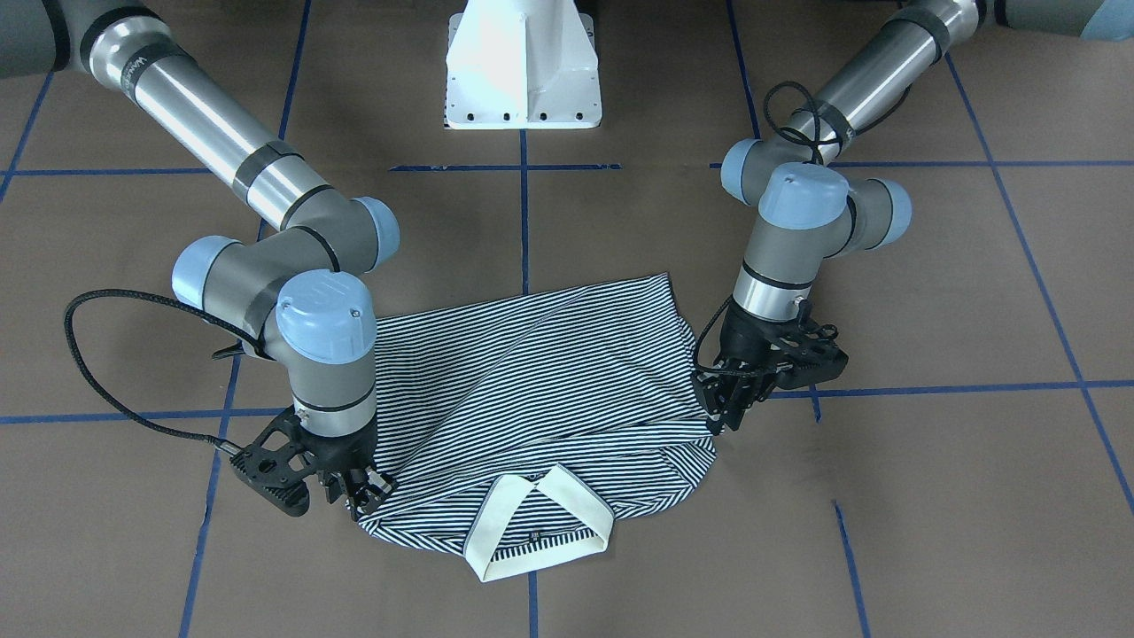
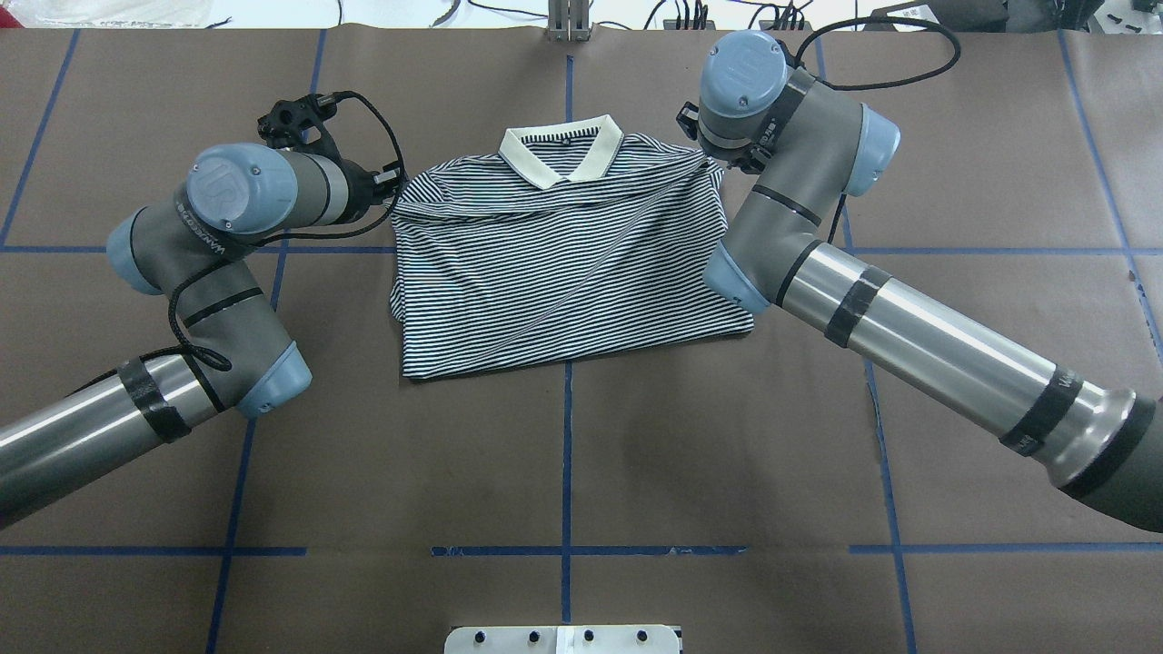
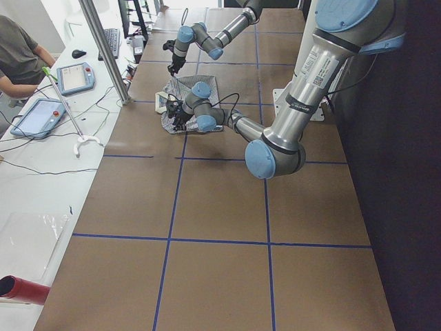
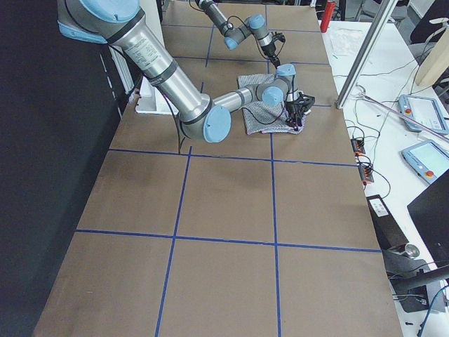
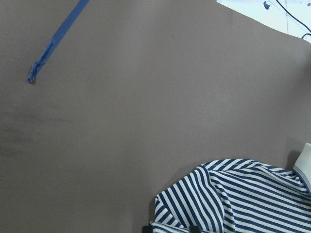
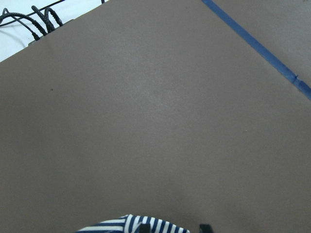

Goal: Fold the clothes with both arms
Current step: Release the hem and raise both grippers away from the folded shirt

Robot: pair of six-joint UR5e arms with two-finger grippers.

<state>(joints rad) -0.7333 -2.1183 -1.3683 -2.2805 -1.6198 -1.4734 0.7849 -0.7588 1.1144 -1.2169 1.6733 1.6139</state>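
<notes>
Brown paper-covered table [image 2: 563, 472] with a blue tape grid [image 2: 567, 427], white pedestal base [image 1: 523, 71] at the robot's edge. I've got the polo shirt [image 2: 563, 263] lying flat near the far edge, about midway along it. Its cream collar [image 2: 545, 168] points at that far edge and its hem toward the robot. Sides look folded in, with a diagonal crease across the stripes.

Left gripper [image 1: 726, 415] is down at the shirt's shoulder on the side toward the table's left end, touching the cloth edge. In the left wrist view its fingertips [image 5: 194, 228] barely show at the bottom, with bunched striped cloth filling the gap. I can't tell whether it's pinched.

Right gripper [image 1: 361, 498] is at the opposite shoulder, toward the table's right end, on the shirt's edge. In the right wrist view its fingertips [image 6: 204, 227] stand apart. Cloth reaches one tip and bare table shows by the other.
</notes>
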